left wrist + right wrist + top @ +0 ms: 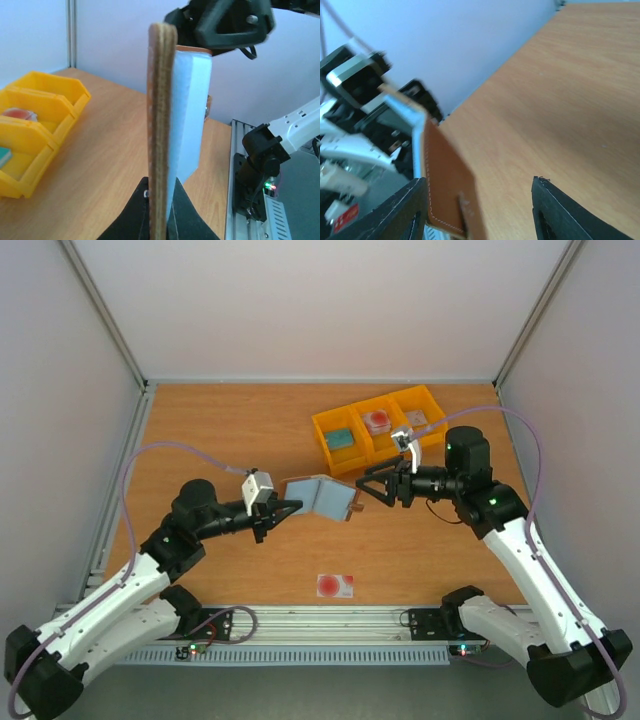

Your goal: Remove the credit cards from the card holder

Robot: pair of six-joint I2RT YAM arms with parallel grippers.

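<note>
**Pin one flap, pick from the other**

The left claw (159,200) is clamped on the wallet's (320,497) left flap, mid-scene. The right claw (372,486) stands apart at the right flap. Grip firmly, spread the fold and pinch only a card edge. One card (335,586) lies near.

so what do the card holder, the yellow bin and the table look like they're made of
The card holder looks like matte brown leather, with a stitched, layered edge; its pale grey-blue lining is probably fabric or soft synthetic. The yellow bin seems moulded plastic, smooth, slightly glossy, uniform in colour. The table shows wood grain, likely laminate or veneer, matte.
</note>
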